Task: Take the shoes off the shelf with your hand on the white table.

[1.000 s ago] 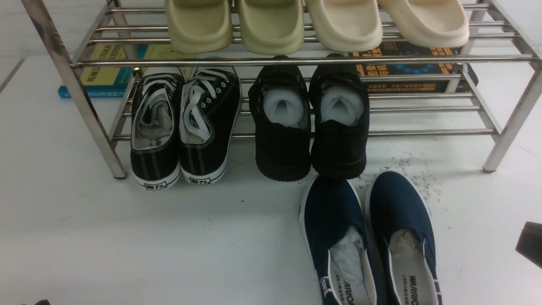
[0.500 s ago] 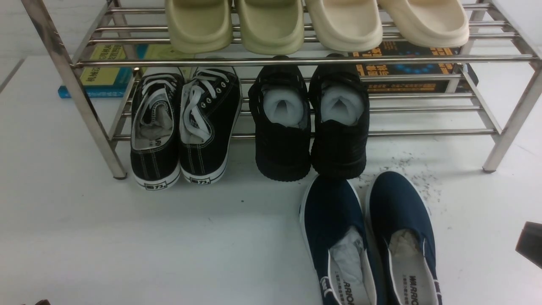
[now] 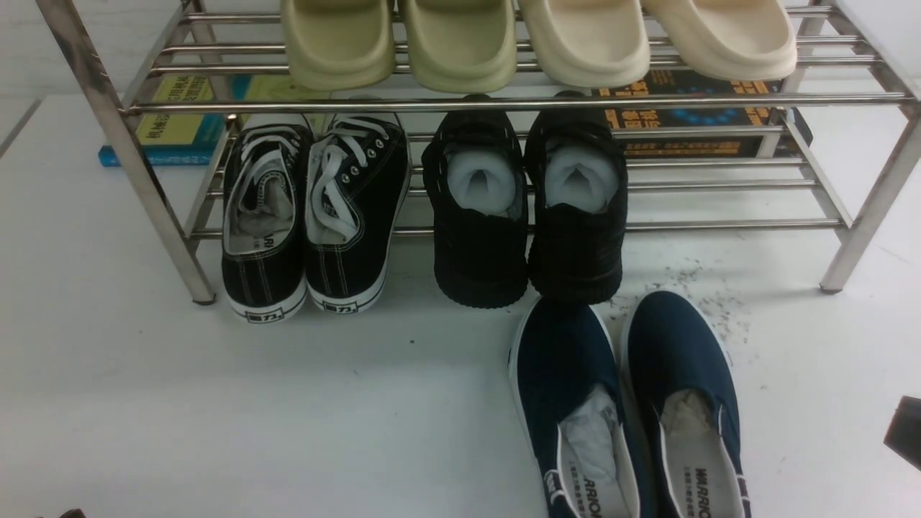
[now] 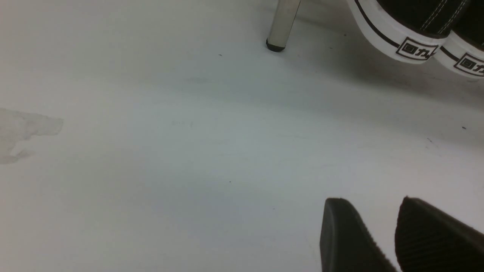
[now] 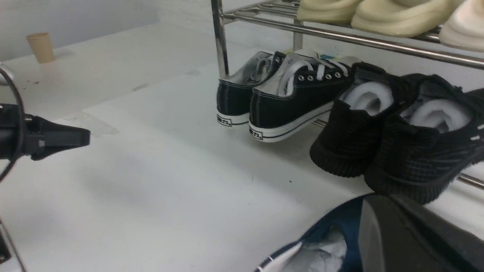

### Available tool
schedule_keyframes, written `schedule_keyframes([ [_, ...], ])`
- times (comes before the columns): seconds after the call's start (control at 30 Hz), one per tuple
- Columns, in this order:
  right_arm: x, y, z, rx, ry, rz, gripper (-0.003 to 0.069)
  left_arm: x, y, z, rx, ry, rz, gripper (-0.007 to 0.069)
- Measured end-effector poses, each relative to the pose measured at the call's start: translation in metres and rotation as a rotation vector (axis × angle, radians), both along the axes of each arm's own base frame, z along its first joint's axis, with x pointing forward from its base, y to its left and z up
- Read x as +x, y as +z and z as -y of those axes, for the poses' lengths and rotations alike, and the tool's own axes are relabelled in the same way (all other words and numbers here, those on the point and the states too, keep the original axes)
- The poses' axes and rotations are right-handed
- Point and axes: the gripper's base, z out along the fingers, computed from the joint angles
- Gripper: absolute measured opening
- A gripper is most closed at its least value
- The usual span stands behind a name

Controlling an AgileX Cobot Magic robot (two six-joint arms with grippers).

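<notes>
The navy slip-on shoes [image 3: 626,403] lie side by side on the white table [image 3: 288,403], just in front of the steel shelf [image 3: 504,104], toes toward it. Paper stuffing and "WARRIOR" lining show. My right gripper [image 3: 908,432] is a dark piece at the right edge, apart from the shoes. In the right wrist view one of its fingers [image 5: 397,234] sits close over a navy shoe [image 5: 336,223]; its jaws do not show clearly. My left gripper [image 4: 372,211] is open and empty over bare table, near the shelf's left leg [image 4: 281,22]. It also shows in the right wrist view [image 5: 56,138].
Black lace-up sneakers [image 3: 309,216] and all-black shoes [image 3: 529,208] sit on the lower shelf, heels overhanging. Cream slippers [image 3: 540,39] fill the top tier. Books [image 3: 180,119] lie behind the shelf. A paper cup [image 5: 41,47] stands far off. Dark scuff marks [image 3: 705,295] lie near the navy toes.
The right gripper has slid slightly down and to the right at the front view's edge. The shoes and the shelf have not moved.
</notes>
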Motion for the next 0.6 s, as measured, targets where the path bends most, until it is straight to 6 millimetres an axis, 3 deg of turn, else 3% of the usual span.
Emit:
schedule_keyframes([
  [0.03, 0.000, 0.000, 0.000, 0.000, -0.007, 0.000, 0.0010, 0.000, 0.000, 0.000, 0.000, 0.000, 0.000, 0.0240],
  [0.13, 0.002, -0.034, 0.015, -0.046, -0.181, -0.013, 0.0014, 0.000, 0.000, 0.000, 0.000, 0.000, 0.000, 0.0240],
  [0.4, 0.001, -0.093, 0.043, -0.099, -0.576, -0.088, 0.0025, 0.000, 0.000, 0.000, 0.000, 0.000, 0.000, 0.0240],
  [0.5, 0.000, -0.108, 0.047, -0.080, -0.667, -0.127, 0.0027, 0.000, 0.000, 0.000, 0.000, 0.000, 0.000, 0.0240],
  [0.6, -0.001, -0.110, 0.050, -0.070, -0.709, -0.129, 0.0029, 0.000, 0.000, 0.000, 0.000, 0.000, 0.000, 0.0240],
])
